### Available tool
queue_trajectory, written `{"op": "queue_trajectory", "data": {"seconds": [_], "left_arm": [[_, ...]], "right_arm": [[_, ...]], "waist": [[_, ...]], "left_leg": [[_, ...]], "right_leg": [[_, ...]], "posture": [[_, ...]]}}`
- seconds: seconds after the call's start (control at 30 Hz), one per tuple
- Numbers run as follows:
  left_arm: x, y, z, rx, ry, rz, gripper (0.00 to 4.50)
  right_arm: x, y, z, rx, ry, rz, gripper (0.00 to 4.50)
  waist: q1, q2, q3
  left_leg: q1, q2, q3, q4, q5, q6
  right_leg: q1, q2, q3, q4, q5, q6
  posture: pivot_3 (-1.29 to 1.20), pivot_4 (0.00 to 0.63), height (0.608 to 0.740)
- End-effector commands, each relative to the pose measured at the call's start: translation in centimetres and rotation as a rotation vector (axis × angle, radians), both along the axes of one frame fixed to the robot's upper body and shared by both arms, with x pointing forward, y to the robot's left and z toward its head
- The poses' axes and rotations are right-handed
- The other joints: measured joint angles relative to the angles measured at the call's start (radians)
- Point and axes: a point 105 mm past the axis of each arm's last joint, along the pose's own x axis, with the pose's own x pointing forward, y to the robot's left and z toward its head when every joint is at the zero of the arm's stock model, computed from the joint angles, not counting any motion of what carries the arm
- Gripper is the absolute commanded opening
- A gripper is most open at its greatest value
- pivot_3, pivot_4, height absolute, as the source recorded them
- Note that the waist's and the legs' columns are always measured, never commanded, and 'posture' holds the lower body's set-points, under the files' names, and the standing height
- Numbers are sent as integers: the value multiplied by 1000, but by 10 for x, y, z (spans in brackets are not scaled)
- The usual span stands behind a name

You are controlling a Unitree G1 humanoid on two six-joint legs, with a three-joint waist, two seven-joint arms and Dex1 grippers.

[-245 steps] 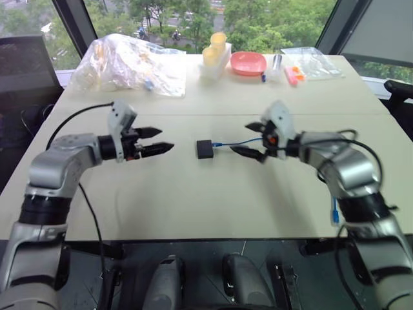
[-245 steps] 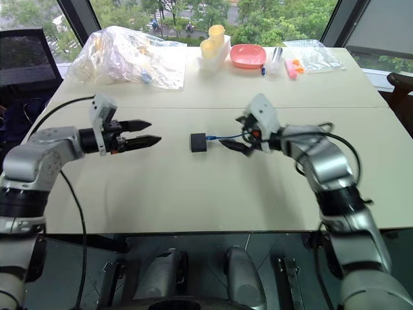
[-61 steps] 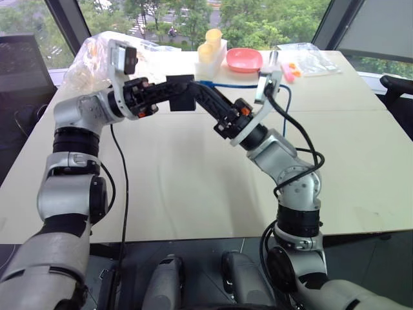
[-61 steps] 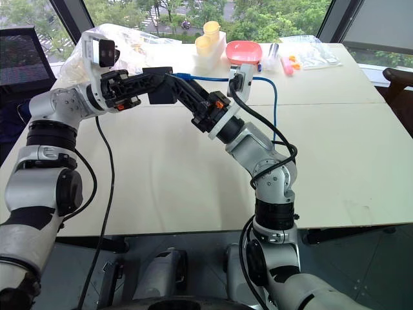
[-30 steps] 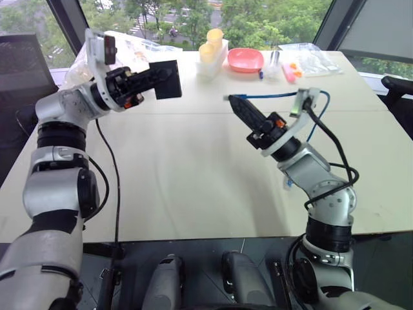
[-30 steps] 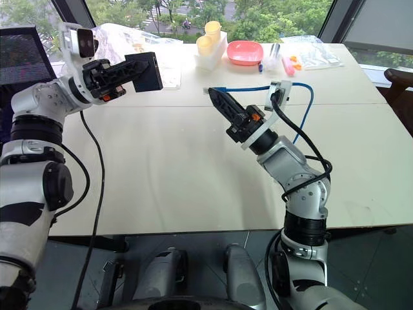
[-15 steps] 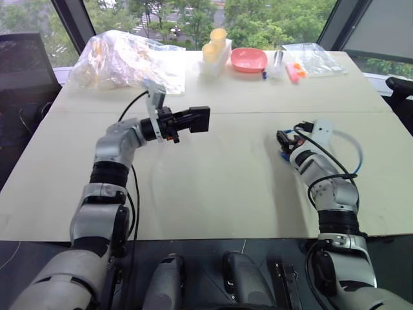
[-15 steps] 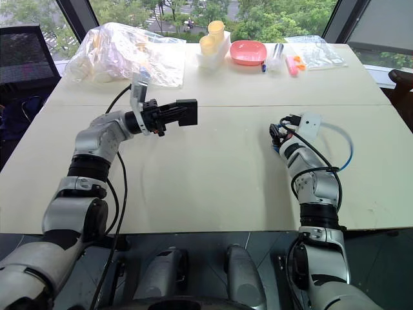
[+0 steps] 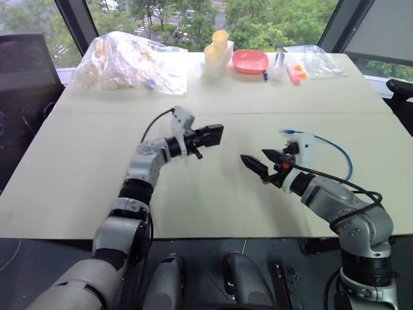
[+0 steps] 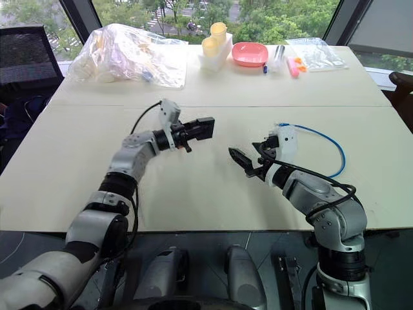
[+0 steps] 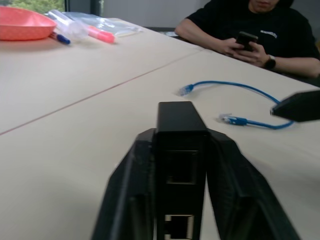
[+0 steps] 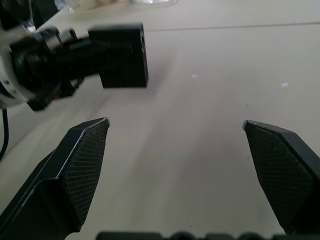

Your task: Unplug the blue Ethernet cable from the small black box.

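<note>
Blue Ethernet cable (image 9: 326, 143) lies loose on the table (image 9: 213, 206), curled in an arc just beyond the right gripper (image 9: 259, 163), both plugs free, not in the small black box (image 9: 213, 135). In the left wrist view both cable ends rest flat on the tabletop, well apart from the box.

Left gripper (image 10: 200, 131) pinches the small black box between its two fingers (image 11: 125, 195), ports facing back toward the wrist camera. Left arm reaches forward and inward over the table centre, gripper roughly level, box held just above the surface.

Right gripper fingers (image 12: 80, 165) are spread wide, nothing between them. Right forearm angles in from the right, gripper pointing toward the left gripper and the box; the two are near but apart.

Table is pale beige with a seam across the middle. Far edge: crumpled clear plastic bag (image 9: 129, 61), yellow cups (image 9: 216, 48), pink bowl (image 9: 250, 61), pink marker (image 9: 293, 74), second clear bag (image 9: 313, 61). Windows behind with trees outside. In the left wrist view, a person in a black top (image 11: 250, 25) sits at the table holding a phone.
</note>
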Motion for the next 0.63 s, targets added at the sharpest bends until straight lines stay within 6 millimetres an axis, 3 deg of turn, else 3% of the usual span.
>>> {"op": "queue_trajectory", "data": {"seconds": [0.03, 0.27, 0.43, 0.63], "left_arm": [[4, 1, 2, 13, -45, 22, 2716], [5, 8, 2, 36, -59, 31, 4344], [-2, 29, 30, -40, -51, 26, 4344], [-44, 63, 48, -54, 2, 8, 4344]], "right_arm": [[3, -8, 10, 3, -52, -49, 4500], [6, -9, 14, -5, -81, -48, 4500], [0, -8, 16, 1, -93, -19, 4500], [-10, -9, 18, 15, -100, 32, 4500]], "waist": [[0, 0, 0], [2, 0, 0], [-2, 0, 0], [-7, 0, 0]], "left_leg": [[0, 0, 0, 0, 0, 0], [-1, 0, 0, 0, 0, 1], [-1, 0, 0, 0, -1, 1], [0, 5, -2, -2, -1, 1]], "right_leg": [[0, 0, 0, 0, 0, 0], [0, 0, 0, 0, 1, 4], [0, 0, 0, 0, 1, 4], [-1, 1, 1, 0, 1, 4]], "posture": [[0, 150, 740], [0, 150, 740], [0, 150, 740], [0, 150, 740]]}}
